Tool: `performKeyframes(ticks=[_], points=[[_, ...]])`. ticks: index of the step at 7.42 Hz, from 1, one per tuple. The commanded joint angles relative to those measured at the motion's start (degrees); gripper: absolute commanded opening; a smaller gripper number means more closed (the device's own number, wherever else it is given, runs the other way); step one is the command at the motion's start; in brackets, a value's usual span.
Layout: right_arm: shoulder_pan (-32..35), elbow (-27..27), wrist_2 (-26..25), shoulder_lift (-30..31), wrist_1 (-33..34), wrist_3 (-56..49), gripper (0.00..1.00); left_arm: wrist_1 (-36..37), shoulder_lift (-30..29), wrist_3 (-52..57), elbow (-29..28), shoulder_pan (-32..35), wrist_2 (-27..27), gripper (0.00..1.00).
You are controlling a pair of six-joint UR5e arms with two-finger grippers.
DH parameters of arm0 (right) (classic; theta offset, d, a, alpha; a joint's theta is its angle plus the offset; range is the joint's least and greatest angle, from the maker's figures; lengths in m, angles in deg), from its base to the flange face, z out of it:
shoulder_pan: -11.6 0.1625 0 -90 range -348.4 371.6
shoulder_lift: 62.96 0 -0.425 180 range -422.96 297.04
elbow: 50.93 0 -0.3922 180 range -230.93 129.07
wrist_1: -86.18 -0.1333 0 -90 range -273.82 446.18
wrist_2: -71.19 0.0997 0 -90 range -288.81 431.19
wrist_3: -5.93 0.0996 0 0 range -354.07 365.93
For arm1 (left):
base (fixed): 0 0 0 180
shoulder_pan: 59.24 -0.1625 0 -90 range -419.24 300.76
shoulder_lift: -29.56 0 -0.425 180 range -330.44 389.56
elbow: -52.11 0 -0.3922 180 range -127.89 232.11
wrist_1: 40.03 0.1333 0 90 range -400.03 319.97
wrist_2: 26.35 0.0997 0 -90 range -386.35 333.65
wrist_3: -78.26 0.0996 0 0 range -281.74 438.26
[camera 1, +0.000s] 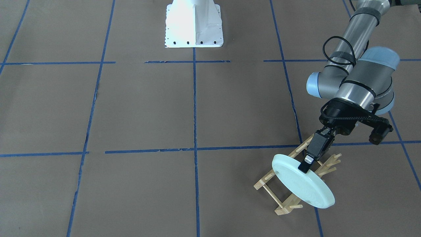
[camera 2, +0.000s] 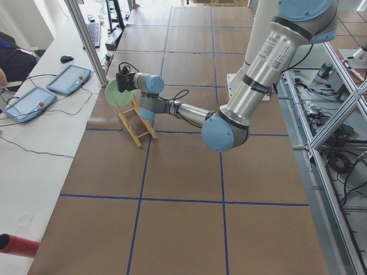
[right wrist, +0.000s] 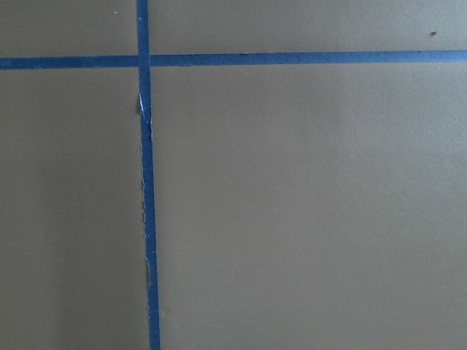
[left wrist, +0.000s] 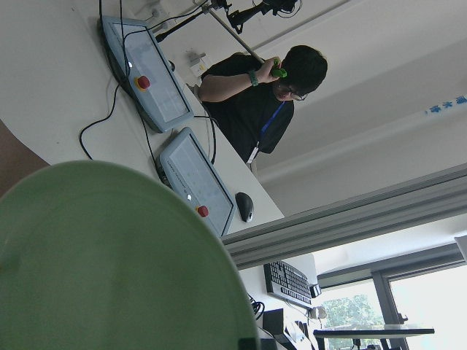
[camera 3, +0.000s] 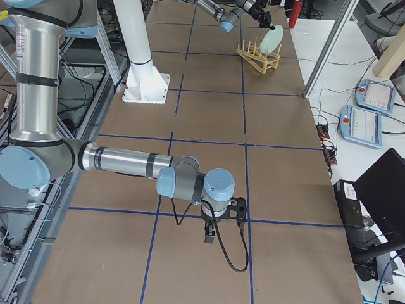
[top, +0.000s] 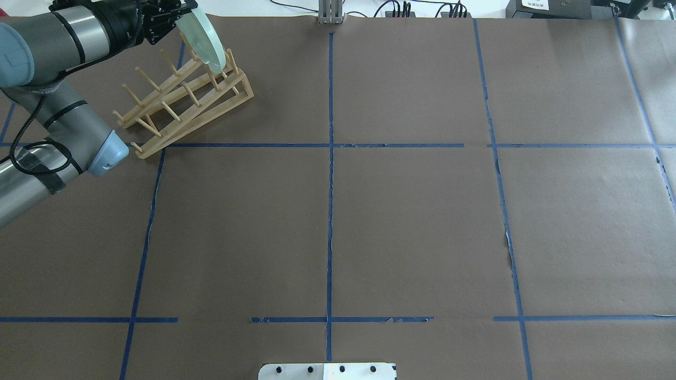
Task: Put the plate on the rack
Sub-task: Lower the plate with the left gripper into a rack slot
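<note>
One step is left, we judge: our left gripper [camera 1: 304, 167], clamped on the round, glossy mint-green plate [camera 1: 306, 189], holds it tilted over the light-wood pegged rack [camera 1: 285, 208]. Next we should lower it between the pegs. The right gripper is empty, but we cannot tell whether it is open or closed.

One plate [camera 1: 304, 184] and one rack [camera 1: 261, 184] show at four o'clock on the surface [camera 1: 148, 108] in the front-facing view. The rack has two rails, and its pegs are too crowded to count.

There are two arms, the left arm [camera 1: 361, 82] and the right arm [camera 3: 120, 158]. Each carries one tool: the left tool [camera 1: 305, 167] and the right tool [camera 3: 211, 235].

One white pedestal [camera 1: 194, 24] stands at twelve o'clock.

The white desk [camera 2: 40, 172] holds two control tablets [camera 2: 69, 79], one keyboard [left wrist: 288, 281] and one mouse [left wrist: 244, 206].

One person [left wrist: 263, 95] shows at one o'clock in the left wrist view. One red tube [camera 2: 17, 245] lies at seven o'clock in the left-side view.
</note>
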Motion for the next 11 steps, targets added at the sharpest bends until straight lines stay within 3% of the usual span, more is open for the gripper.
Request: performKeyframes(ticks=[1,3,4,5,11], points=[[0.01,-0.08,0.00,0.00,0.00,0.00,1.00,0.07,-0.20,-0.04,-0.66,-0.09,0.00,0.00],[0.01,-0.08,0.00,0.00,0.00,0.00,1.00,0.07,-0.20,-0.21,-1.19,-0.09,-0.09,0.17],[0.01,-0.08,0.00,0.00,0.00,0.00,1.00,0.07,-0.20,-0.21,-1.54,-0.09,-0.09,0.66],[-0.07,0.00,0.00,0.00,0.00,0.00,1.00,0.16,-0.20,-0.04,-1.63,-0.44,0.00,1.00],[0.01,0.00,0.00,0.00,0.00,0.00,1.00,0.33,0.24,0.75,-1.28,-0.71,-0.44,1.00]])
